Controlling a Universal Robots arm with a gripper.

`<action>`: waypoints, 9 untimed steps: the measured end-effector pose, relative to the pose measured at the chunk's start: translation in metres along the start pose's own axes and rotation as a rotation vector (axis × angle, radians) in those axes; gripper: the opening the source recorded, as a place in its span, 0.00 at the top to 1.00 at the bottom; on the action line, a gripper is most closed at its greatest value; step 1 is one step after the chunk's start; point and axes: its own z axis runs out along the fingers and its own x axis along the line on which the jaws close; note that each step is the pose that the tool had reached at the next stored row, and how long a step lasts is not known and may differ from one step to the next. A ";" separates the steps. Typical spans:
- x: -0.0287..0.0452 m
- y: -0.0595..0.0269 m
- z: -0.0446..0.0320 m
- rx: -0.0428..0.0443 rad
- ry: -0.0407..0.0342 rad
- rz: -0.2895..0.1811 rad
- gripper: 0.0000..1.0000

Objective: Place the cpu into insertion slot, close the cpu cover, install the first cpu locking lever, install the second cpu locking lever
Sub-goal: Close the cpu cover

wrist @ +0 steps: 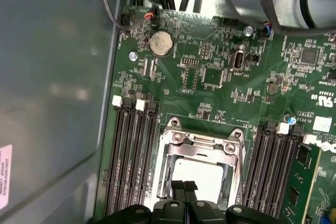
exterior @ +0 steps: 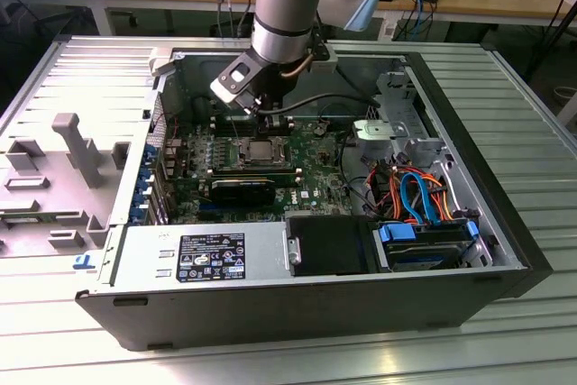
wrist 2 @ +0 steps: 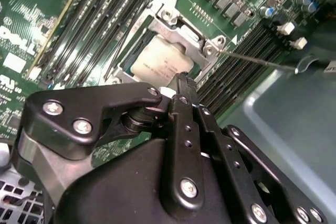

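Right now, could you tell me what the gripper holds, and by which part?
Nothing, it seems: the gripper is shut and empty, just over the seated cpu.

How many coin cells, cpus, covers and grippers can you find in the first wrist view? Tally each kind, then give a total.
Coin cell: 1
Cpu: 1
Cover: 1
Gripper: 1
Total: 4

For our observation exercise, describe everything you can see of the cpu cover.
The cpu cover is a thin, silvery metal frame with a large square cut-out, showing the pale cpu. It appears to lie flat over the cpu on the green board, between black memory slots. The shut gripper hangs over it; contact cannot be told.
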 end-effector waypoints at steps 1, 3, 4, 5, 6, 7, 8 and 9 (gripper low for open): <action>-0.0003 -0.0007 0.0009 0.0001 -0.0002 0.000 0.89; -0.0017 -0.0018 0.0025 0.0001 -0.0001 -0.001 0.89; -0.0025 -0.0025 0.0031 0.0002 -0.0003 -0.001 0.89; -0.0044 -0.0041 0.0042 0.0003 -0.0003 -0.002 0.89; -0.0056 -0.0049 0.0048 0.0003 -0.0003 -0.003 0.89; -0.0067 -0.0061 0.0054 0.0003 -0.0004 -0.003 0.89; -0.0081 -0.0092 0.0068 0.0003 -0.0004 -0.003 0.89; -0.0089 -0.0116 0.0080 0.0003 -0.0004 -0.004 0.89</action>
